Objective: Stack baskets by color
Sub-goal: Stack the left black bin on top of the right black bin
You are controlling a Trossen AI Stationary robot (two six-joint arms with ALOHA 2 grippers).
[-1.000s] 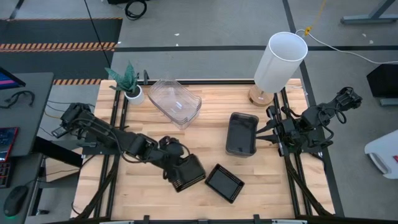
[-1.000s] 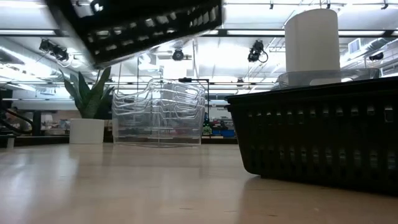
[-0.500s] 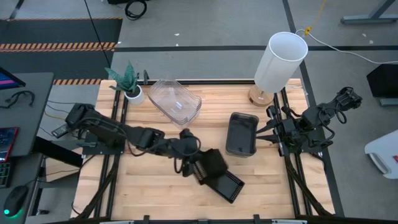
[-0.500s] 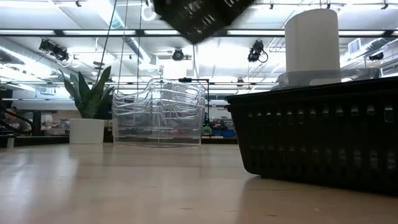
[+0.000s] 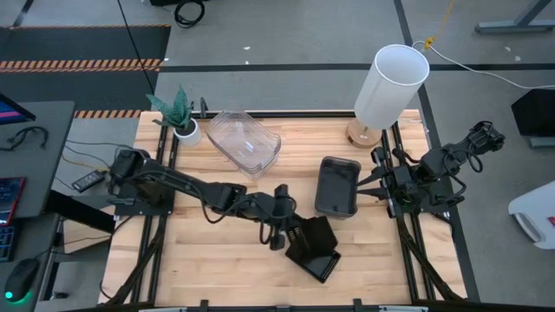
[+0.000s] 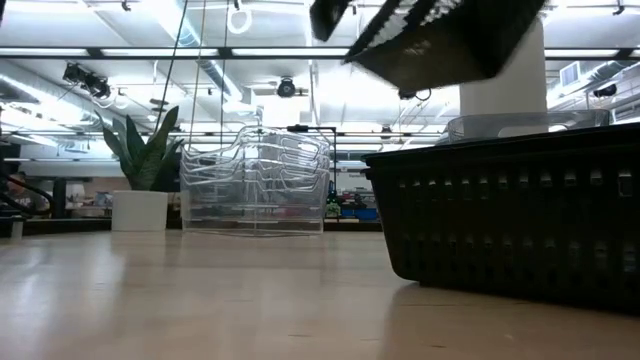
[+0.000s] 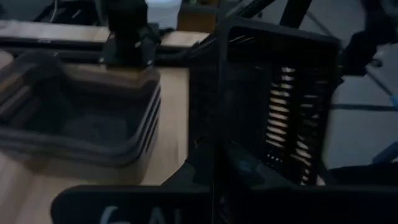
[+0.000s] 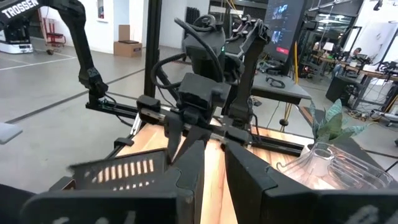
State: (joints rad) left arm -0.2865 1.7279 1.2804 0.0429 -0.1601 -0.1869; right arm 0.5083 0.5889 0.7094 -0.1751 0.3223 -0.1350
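Note:
My left gripper (image 5: 282, 232) is shut on a small black basket (image 5: 314, 234) and holds it in the air, tilted, over a second black basket (image 5: 321, 265) that rests on its bottom near the table's front edge. In the low view the held basket (image 6: 440, 38) hangs high above the resting one (image 6: 510, 215). A stack of smoky grey baskets (image 5: 336, 186) stands right of centre, and a stack of clear baskets (image 5: 245, 143) just left of centre, toward the far edge. My right gripper (image 8: 213, 177) waits at the table's right edge, slightly open, with nothing between its fingers. My left gripper pinches one side wall of the black basket at its rim (image 7: 215, 134), on the side toward the table's left. The fingers reach in nearly level from the left. The basket is lifted clear and tilted, above the other black basket.
A tall white lamp shade (image 5: 390, 85) stands at the far right, behind the grey stack. A small white pot with a plant (image 5: 184, 128) stands at the far left corner. Bare wood lies at the near left and in the table's middle.
My left gripper has carried the black basket toward the table's right edge, rolling its wrist as it went. The basket, which hung left of the resting black basket, now hangs tilted over it. The gripper has stayed shut.

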